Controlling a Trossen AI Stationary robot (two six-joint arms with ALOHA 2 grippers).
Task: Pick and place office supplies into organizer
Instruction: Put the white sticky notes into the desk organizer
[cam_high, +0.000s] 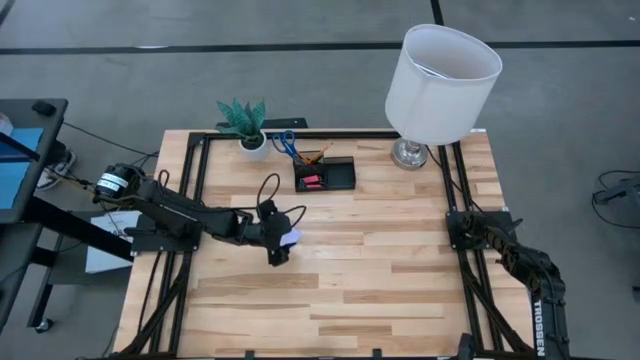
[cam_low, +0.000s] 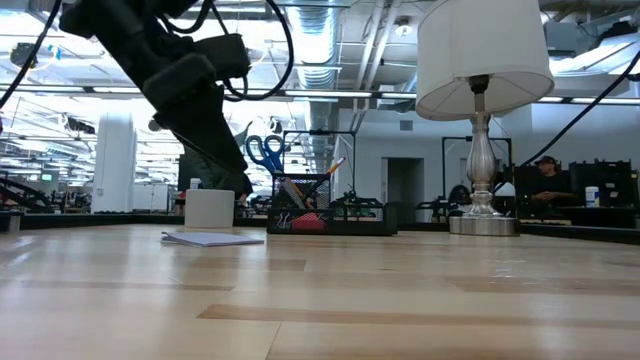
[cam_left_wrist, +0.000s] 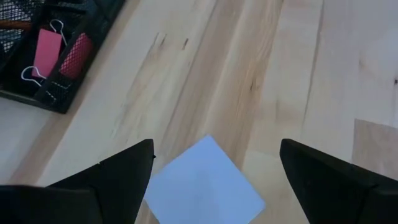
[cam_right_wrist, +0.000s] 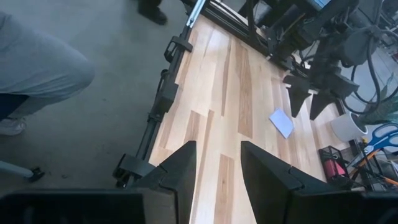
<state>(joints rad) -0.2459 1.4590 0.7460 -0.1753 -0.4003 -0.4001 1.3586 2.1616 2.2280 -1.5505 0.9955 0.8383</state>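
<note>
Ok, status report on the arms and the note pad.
Left gripper open above note pad. Right gripper open, idle at table edge. Pad outside organizer; nothing blocking.

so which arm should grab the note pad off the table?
Left. Its pincer hangs open right over the note pad, fingers either side. The right pincer waits open at the table's far right edge.

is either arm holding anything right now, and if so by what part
Nothing is held. The left end effector hovers open above the note pad; the right end effector waits open at the table's edge, empty.
</note>
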